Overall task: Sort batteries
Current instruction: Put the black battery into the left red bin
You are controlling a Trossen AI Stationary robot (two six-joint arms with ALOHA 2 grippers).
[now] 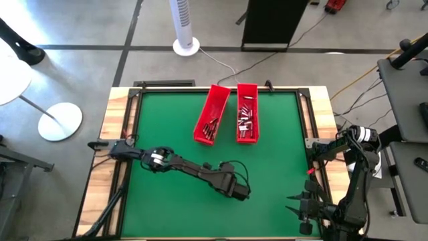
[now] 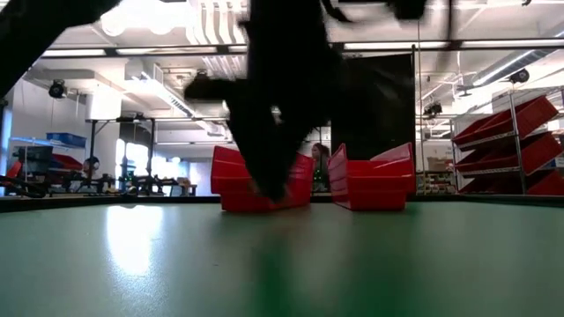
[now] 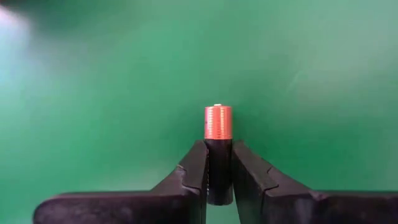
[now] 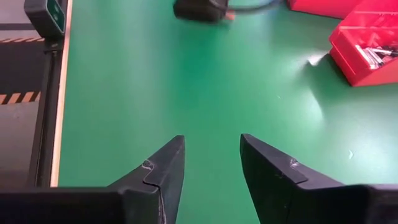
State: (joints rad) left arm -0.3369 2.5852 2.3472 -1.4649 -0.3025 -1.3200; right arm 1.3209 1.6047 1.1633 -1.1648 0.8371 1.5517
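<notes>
My left gripper (image 1: pixel 245 193) is over the near middle of the green mat, shut on one battery (image 3: pixel 217 122) with a copper-coloured end and a black body. In the low view it shows as a dark blurred shape (image 2: pixel 269 187) in front of the trays. Two long red trays (image 1: pixel 210 115) (image 1: pixel 247 114) lie side by side at the far middle, each with several small batteries (image 1: pixel 246 119) inside. My right gripper (image 4: pixel 211 163) waits open by the mat's near right corner (image 1: pixel 299 205), with nothing between its fingers. My left gripper pinches the battery's black part (image 3: pixel 218 163) between its two fingers. The battery lies along the fingers, and its copper end (image 3: pixel 217 121) sticks out past the fingertips. The fingers point steeply down. The battery is lifted clear of the mat.
The green mat (image 1: pixel 167 120) has a dark frame and wooden borders on its left and right. In the right wrist view the nearer tray (image 4: pixel 367 53) and my left gripper (image 4: pixel 199 9) show farther off. The low view shows shelving with red bins (image 2: pixel 511 145) beyond the table.
</notes>
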